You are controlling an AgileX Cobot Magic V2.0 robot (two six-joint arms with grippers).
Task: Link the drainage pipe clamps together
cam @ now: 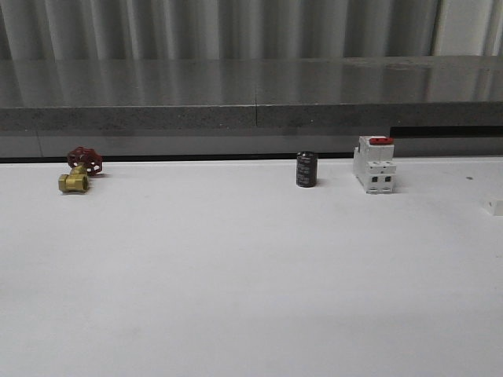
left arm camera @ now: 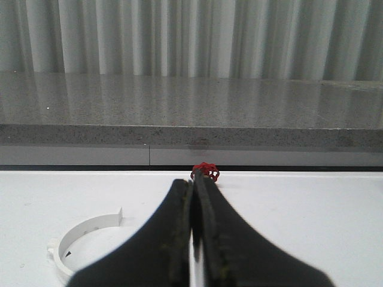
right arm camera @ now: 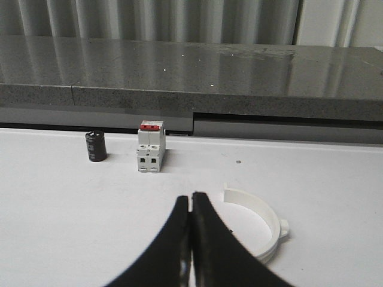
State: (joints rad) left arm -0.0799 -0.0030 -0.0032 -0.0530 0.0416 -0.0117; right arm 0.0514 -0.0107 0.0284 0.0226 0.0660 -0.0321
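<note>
One white half-ring drainage pipe clamp point(left arm camera: 84, 236) lies flat on the white table beside my left gripper point(left arm camera: 194, 182), whose black fingers are shut with nothing between them. A second white half-ring clamp point(right arm camera: 263, 218) lies flat on the table close beside my right gripper point(right arm camera: 191, 197), which is also shut and empty. Neither gripper touches a clamp. At the right edge of the front view a small white piece point(cam: 493, 206) shows; I cannot tell what it is.
A brass valve with a red handwheel point(cam: 78, 169) sits at the far left of the table, a black cylinder point(cam: 306, 170) and a white breaker block with a red switch point(cam: 374, 163) right of centre. A grey stone ledge point(cam: 251, 94) runs behind the table.
</note>
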